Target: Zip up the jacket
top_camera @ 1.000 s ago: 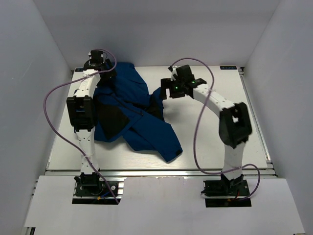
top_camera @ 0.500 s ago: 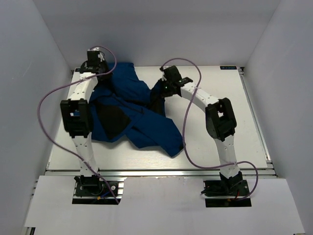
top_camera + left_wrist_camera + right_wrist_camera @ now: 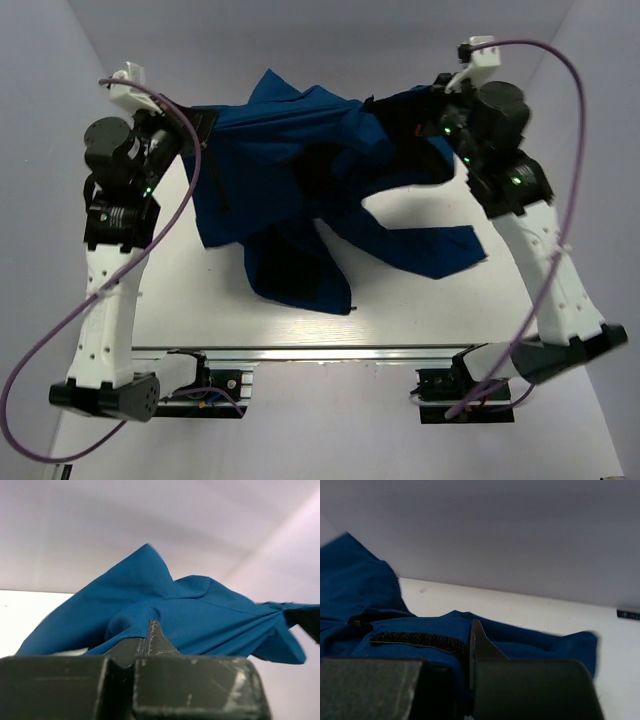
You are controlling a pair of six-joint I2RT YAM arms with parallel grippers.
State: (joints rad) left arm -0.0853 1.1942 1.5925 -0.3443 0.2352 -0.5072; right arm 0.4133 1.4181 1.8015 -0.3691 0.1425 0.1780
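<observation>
The royal-blue jacket [image 3: 300, 150] hangs spread in the air between both arms, its sleeves and black lining drooping onto the table [image 3: 450, 300]. My left gripper [image 3: 198, 125] is shut on the jacket's left edge; in the left wrist view the blue fabric [image 3: 200, 610] bunches over the closed fingertips [image 3: 155, 637]. My right gripper [image 3: 437, 108] is shut on the jacket's right edge. In the right wrist view the fabric wraps my gripper [image 3: 471, 632], with a dark zipper strip [image 3: 415, 639] running up to it.
White walls [image 3: 330, 50] enclose the table on three sides. Purple cables [image 3: 560, 90] loop from each wrist. A sleeve end [image 3: 440, 255] and a dark-lined flap [image 3: 300, 275] rest on the table's middle.
Both grippers shut on the jacket and both arms rose and swung apart. The jacket went from a heap on the table to stretched in the air.
</observation>
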